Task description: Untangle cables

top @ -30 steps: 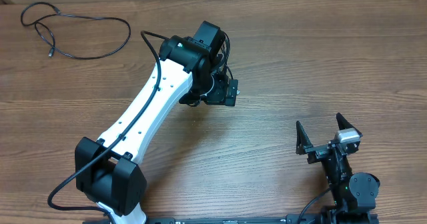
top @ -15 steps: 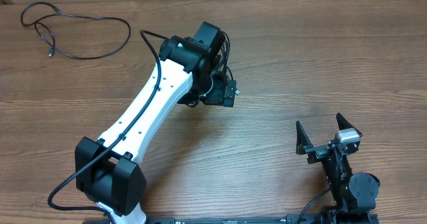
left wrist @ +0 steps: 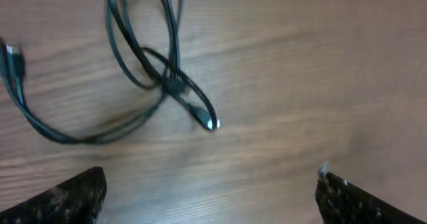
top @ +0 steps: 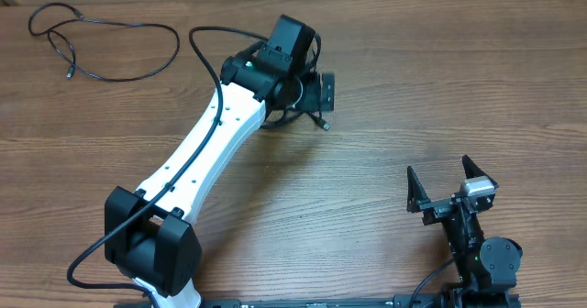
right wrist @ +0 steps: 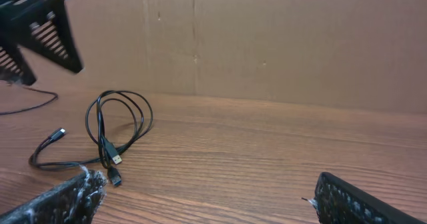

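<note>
Cable bundle [left wrist: 167, 77] lies on the table [left wrist: 300, 64] just ahead of the left gripper [left wrist: 211, 177]. That gripper's two fingers stand wide apart with nothing between them, and one shiny plug tip [left wrist: 211, 123] points back toward the gap. The left wrist view shows the spot where the strands cross. The overhead view loses this, because the wrist of the left arm [top: 211, 134] covers most of the bundle. From above, only a curved strand and one plug peek out beside the gripper. The right wrist view gives a side look: the loops lie flat, far ahead and to the left of the right gripper [right wrist: 210, 181]. Two plugs sit on the loop's near side and a third end trails off to the left. The overhead and right wrist views show a second cable [top: 119, 79], loose, well apart from both grippers and farthest from the right one.

The right gripper's fingers are also spread and hold nothing. Bare wood lies all around it and between it and the bundle. A cardboard wall [right wrist: 267, 44] closes off the table beyond the bundle.

The left wrist picture is blurred and cuts the loops off at its top edge. How many cords make up the bundle cannot be told.
</note>
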